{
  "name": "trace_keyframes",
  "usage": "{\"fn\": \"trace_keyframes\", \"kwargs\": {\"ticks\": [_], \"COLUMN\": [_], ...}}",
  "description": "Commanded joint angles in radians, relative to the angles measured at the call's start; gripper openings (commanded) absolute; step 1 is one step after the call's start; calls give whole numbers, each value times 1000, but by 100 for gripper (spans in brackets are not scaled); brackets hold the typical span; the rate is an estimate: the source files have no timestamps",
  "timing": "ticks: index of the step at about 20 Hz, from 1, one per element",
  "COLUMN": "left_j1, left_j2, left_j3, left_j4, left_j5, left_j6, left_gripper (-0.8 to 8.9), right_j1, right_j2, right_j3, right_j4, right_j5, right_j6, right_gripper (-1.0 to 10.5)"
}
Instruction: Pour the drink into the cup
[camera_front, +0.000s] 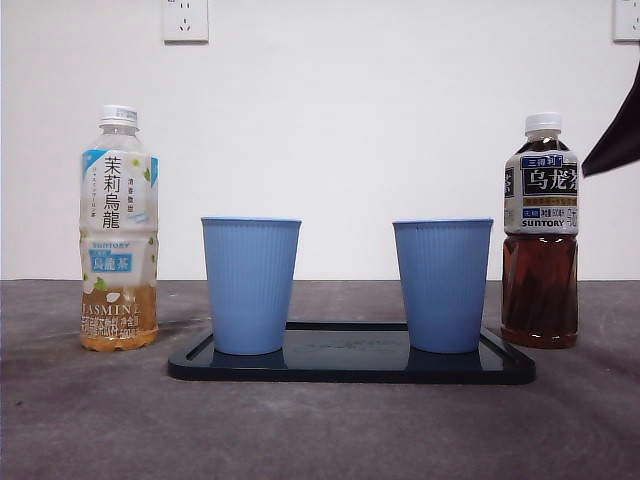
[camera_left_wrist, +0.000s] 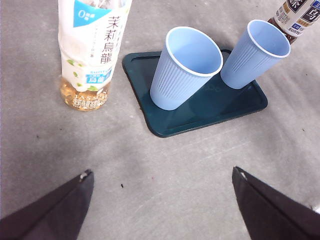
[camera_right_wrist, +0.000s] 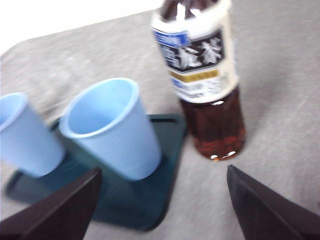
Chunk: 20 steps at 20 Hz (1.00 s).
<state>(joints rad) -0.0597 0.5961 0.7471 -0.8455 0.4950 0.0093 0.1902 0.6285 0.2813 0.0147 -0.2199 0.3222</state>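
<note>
Two empty blue cups, one on the left (camera_front: 250, 285) and one on the right (camera_front: 442, 285), stand upright on a dark tray (camera_front: 350, 362). A jasmine tea bottle (camera_front: 119, 230) stands left of the tray. A dark oolong tea bottle (camera_front: 540, 235) stands right of it. My left gripper (camera_left_wrist: 162, 200) is open above the table, short of the jasmine bottle (camera_left_wrist: 92, 50) and the left cup (camera_left_wrist: 185, 67). My right gripper (camera_right_wrist: 162, 200) is open, short of the oolong bottle (camera_right_wrist: 202, 75) and the right cup (camera_right_wrist: 112, 127). A black arm tip (camera_front: 615, 140) shows at the right edge.
The grey table (camera_front: 320, 430) runs back to a white wall with two sockets, one at the left (camera_front: 185, 20) and one at the right (camera_front: 626, 20).
</note>
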Motion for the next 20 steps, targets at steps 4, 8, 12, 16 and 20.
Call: {"fn": "trace_keyframes", "kwargs": {"ticks": [4, 8, 12, 16, 20], "left_j1": [-2, -2, -2, -2, -2], "left_j2": [5, 5, 5, 5, 5], "left_j3": [21, 21, 21, 21, 21], "left_j4": [15, 15, 15, 15, 15], "left_j5": [2, 2, 2, 2, 2], "left_j6": [6, 6, 6, 6, 6], "left_gripper": [447, 447, 446, 446, 446], "right_j1": [6, 6, 5, 3, 3], "right_j2": [187, 354, 493, 604, 702], "right_j3": [-14, -14, -11, 19, 82], "right_j4": [296, 491, 661, 747, 775], "right_j5": [50, 57, 64, 68, 85], "right_j6": [-13, -18, -23, -48, -85], "right_gripper": [399, 400, 401, 401, 402]}}
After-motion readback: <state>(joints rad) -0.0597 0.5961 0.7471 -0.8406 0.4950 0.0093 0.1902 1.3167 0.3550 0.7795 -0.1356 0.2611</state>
